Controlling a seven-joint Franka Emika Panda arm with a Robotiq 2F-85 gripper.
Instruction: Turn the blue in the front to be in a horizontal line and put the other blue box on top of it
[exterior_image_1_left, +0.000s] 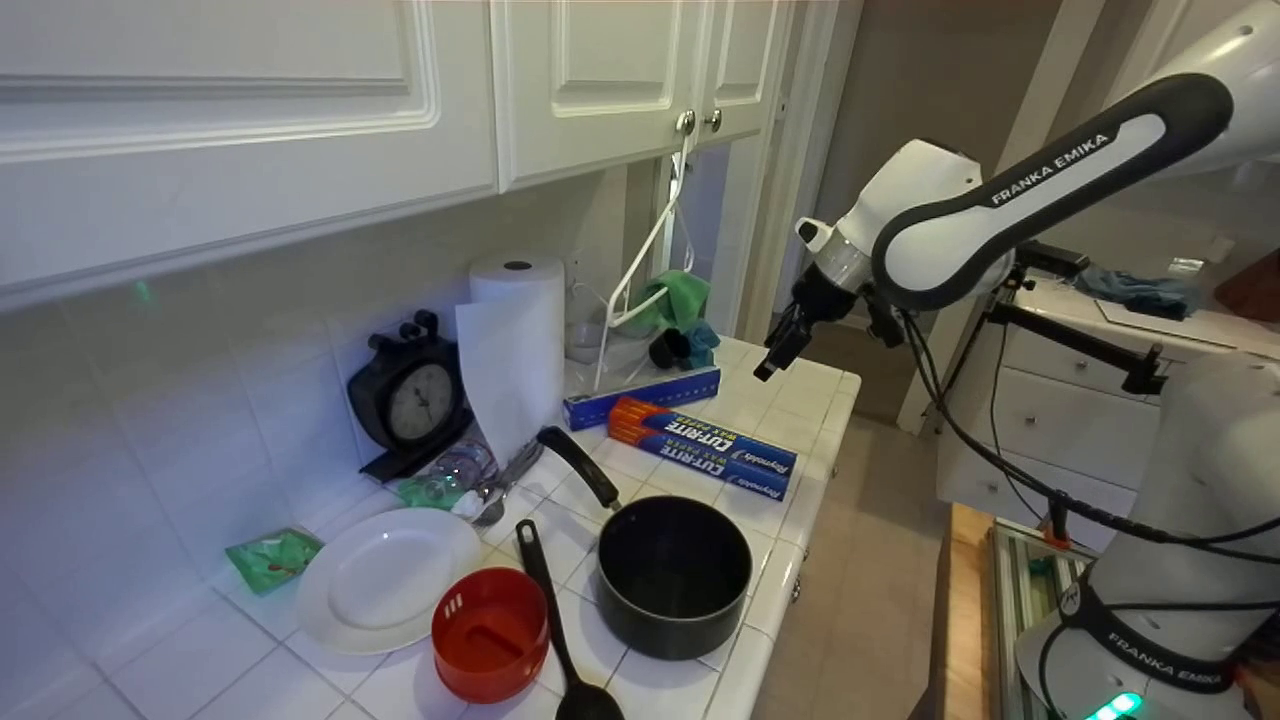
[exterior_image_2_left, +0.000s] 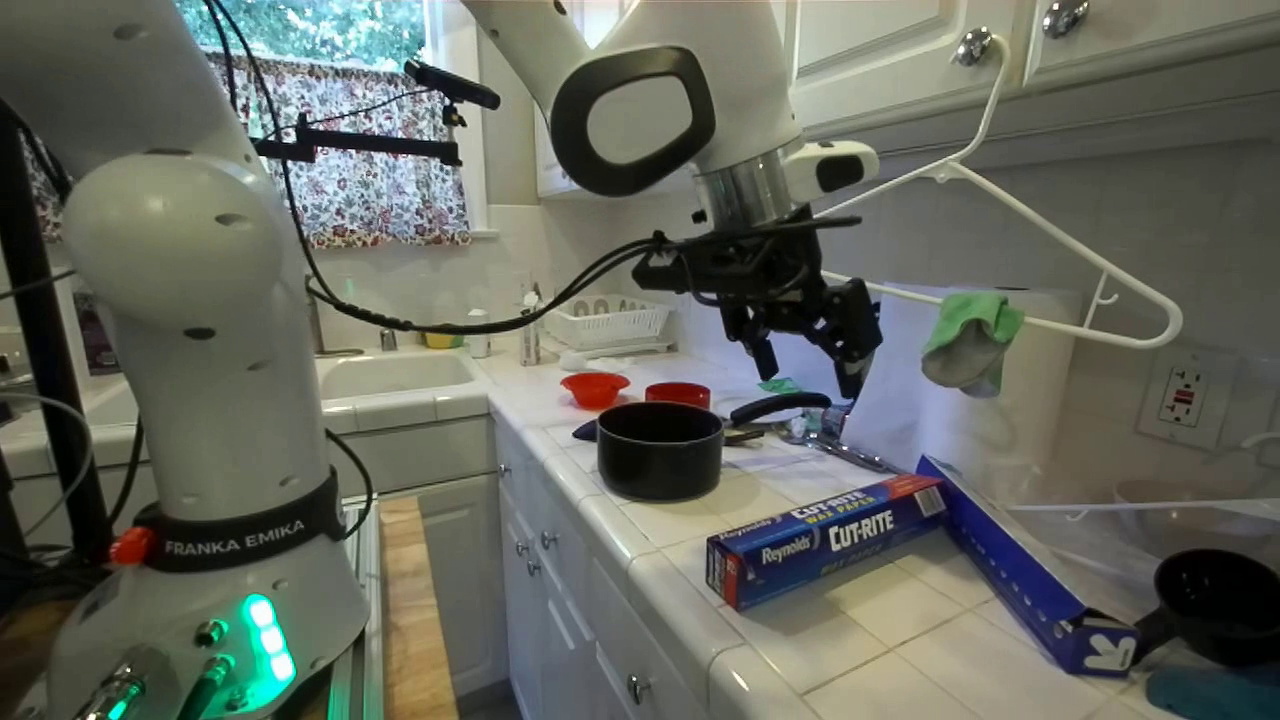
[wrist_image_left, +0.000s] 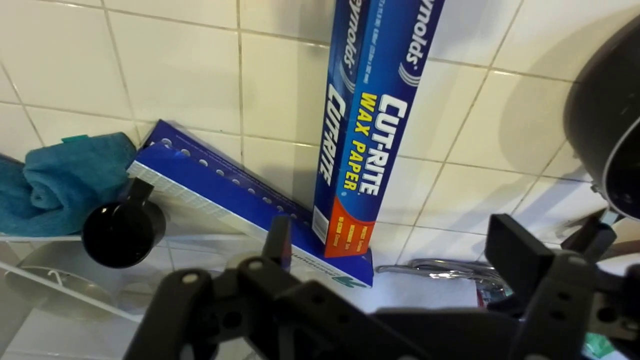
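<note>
The blue in the front is a blue wax paper carton with white and yellow lettering and an orange-red end. It lies on the tiled counter in both exterior views (exterior_image_1_left: 703, 452) (exterior_image_2_left: 830, 540) and in the wrist view (wrist_image_left: 372, 125). The other blue box, slim and dark violet-blue, lies at an angle behind it (exterior_image_1_left: 650, 396) (exterior_image_2_left: 1030, 580) (wrist_image_left: 220, 185). The carton's orange end is at one end of this box; I cannot tell if they touch. My gripper (exterior_image_1_left: 775, 358) (exterior_image_2_left: 808, 375) (wrist_image_left: 392, 235) is open and empty, above the counter and both boxes.
A black pot (exterior_image_1_left: 672, 580) (exterior_image_2_left: 660, 452) stands near the carton, its handle toward the wall. A white hanger (exterior_image_1_left: 645, 250) (exterior_image_2_left: 960, 170) hangs from a cabinet knob. A paper towel roll (exterior_image_1_left: 517, 340), a black cup (wrist_image_left: 124, 232) and a teal cloth (wrist_image_left: 65, 185) are nearby.
</note>
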